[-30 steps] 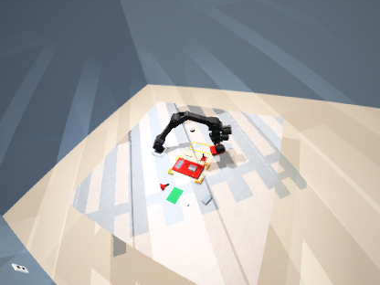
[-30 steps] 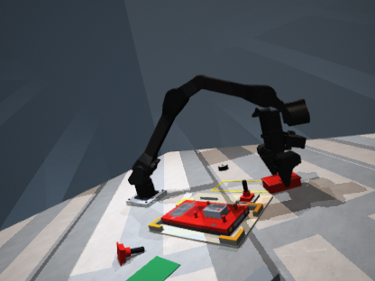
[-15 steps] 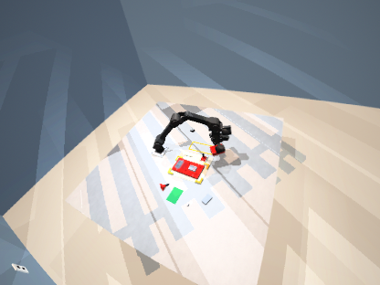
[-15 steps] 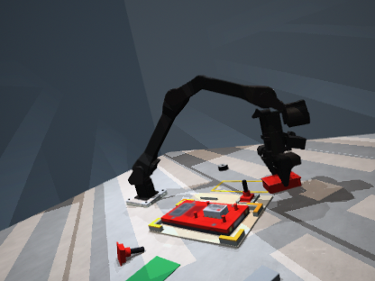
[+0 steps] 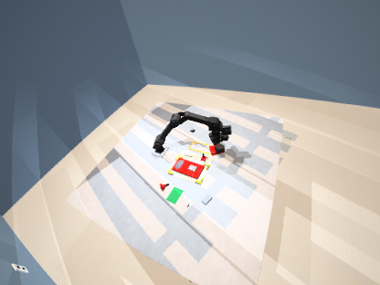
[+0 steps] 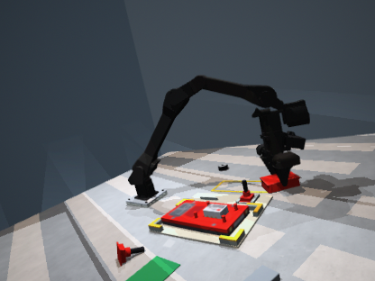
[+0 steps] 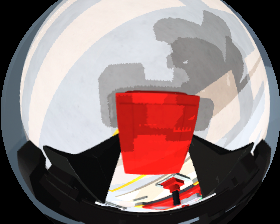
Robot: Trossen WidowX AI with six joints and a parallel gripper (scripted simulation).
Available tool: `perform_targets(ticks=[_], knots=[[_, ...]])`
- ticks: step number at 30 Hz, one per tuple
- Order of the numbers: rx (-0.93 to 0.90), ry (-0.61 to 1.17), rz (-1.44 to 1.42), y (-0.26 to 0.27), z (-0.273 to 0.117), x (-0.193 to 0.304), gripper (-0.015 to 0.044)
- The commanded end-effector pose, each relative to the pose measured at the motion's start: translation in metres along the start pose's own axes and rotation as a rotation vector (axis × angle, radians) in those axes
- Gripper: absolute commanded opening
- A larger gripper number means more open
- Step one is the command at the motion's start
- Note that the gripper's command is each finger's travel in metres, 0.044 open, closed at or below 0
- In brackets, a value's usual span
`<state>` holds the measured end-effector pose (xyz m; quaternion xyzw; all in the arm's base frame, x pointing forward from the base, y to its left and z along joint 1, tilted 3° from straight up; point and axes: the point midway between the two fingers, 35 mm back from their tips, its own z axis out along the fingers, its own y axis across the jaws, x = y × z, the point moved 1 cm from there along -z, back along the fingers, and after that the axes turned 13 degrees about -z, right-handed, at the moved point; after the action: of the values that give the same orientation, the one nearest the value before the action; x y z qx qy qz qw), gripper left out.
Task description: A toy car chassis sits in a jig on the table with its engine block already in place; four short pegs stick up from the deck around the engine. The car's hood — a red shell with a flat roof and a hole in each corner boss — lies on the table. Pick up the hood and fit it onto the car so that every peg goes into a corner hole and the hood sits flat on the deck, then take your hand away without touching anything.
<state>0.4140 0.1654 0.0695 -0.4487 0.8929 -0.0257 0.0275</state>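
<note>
One red hood, one claw, one car

The claw point(image 5: 219, 148) point(image 6: 283, 183) point(image 7: 155, 137) grips the flat-roofed red hood point(image 5: 214, 150) point(image 6: 273, 183) point(image 7: 158, 132), beyond one corner of the car's point(image 5: 186, 167) point(image 6: 205, 216) jig; four pegs, one engine block point(image 5: 193, 167) point(image 6: 215, 211). Bench point(image 5: 151, 226) point(image 6: 315, 246) edges distant from it.
</note>
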Motion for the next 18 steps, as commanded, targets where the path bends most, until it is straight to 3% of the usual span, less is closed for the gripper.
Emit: perform_targets(ticks=[1,18], knots=[[0.007,-0.011,0.001,-0.001,-0.011,-0.002,0.0],[0.007,-0.011,0.001,-0.001,-0.058,-0.002,0.0]])
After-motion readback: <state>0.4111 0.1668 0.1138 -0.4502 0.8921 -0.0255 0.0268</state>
